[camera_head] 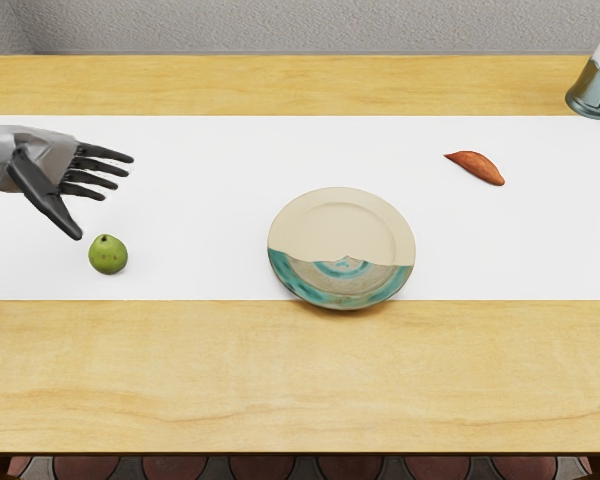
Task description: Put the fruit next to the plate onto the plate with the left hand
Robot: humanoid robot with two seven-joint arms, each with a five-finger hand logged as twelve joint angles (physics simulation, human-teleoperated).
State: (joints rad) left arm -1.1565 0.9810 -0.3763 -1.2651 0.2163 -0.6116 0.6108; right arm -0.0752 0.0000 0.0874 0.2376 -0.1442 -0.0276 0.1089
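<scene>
A small green fruit (108, 254) lies on the white table runner, well to the left of the plate (341, 247). The plate is cream with a teal lower band and carries nothing. My left hand (75, 180) comes in from the left edge and hovers just above and to the left of the fruit, apart from it. Its fingers are spread and hold nothing. The right arm is out of view.
An orange-red, leaf-shaped object (475, 167) lies on the runner to the upper right of the plate. A glass vessel (597, 80) stands at the far right back corner. The wooden table (300, 370) extends in front of the runner.
</scene>
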